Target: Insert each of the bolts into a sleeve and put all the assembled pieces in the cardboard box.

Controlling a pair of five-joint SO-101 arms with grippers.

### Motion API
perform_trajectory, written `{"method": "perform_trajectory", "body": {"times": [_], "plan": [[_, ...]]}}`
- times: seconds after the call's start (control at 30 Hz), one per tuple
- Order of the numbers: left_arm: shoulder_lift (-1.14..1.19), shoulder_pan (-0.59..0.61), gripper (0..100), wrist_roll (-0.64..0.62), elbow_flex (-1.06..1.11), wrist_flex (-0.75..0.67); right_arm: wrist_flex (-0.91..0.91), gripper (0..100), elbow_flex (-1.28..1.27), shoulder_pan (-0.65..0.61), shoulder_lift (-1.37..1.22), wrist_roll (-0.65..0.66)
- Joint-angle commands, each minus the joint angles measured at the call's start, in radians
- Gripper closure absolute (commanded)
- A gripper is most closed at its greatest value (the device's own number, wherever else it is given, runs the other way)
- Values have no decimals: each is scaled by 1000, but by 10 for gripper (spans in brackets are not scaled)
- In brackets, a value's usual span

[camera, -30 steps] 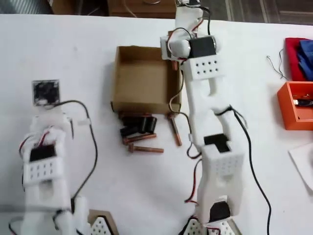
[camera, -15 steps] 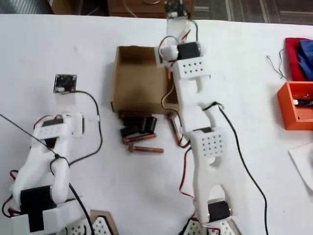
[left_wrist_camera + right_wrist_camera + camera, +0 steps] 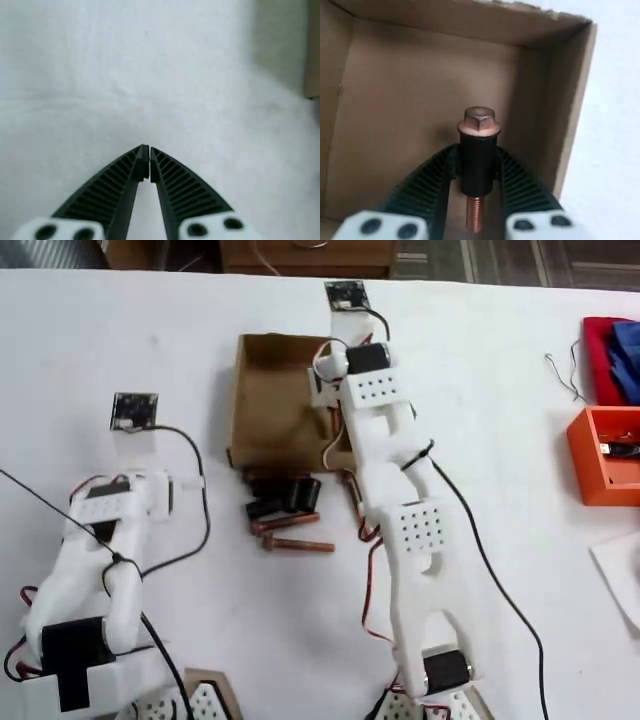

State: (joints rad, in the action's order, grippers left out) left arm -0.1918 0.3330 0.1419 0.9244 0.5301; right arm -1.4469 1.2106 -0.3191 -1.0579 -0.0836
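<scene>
- Release is the step in hand: the right gripper (image 3: 476, 152) is clamped on a black sleeve (image 3: 476, 170) with a copper bolt (image 3: 479, 122) run through it. The hex head sticks out past the fingertips and the threaded end shows behind them.
- In the high view the right arm (image 3: 400, 510) stretches up the centre of the frame. Its wrist hangs over the right edge of the cardboard box (image 3: 275, 410), in the upper middle.
- The wrist view looks down onto the box's bare floor, so the assembled piece seems already inside the rim.
- To do it well, I would bring the piece lower and a little further from the nearest side wall before parting the fingers, so it neither bounces out nor catches the cardboard edge.
- Opening slowly should help, as a sudden drop could let the bolt slide out of the sleeve.
- Then lift straight up, so the fingers do not drag the piece along.
- The left gripper (image 3: 146, 162) has its fingers together on nothing, above bare white table (image 3: 150, 60), at the left of the high view.
- More work waits below the box in the centre of the high view: loose sleeves (image 3: 285, 493) and bolts (image 3: 297, 543) lie in a small cluster.
</scene>
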Motion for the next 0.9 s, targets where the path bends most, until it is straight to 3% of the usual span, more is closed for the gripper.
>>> {"method": "perform_trajectory", "body": {"times": [0.0,0.87], "plan": [[-5,-8,962,-12,-41,-17,-59,978,58,-8,59,-26],[-5,-8,962,-12,-39,-17,-125,978,48,-22,68,-48]]}}
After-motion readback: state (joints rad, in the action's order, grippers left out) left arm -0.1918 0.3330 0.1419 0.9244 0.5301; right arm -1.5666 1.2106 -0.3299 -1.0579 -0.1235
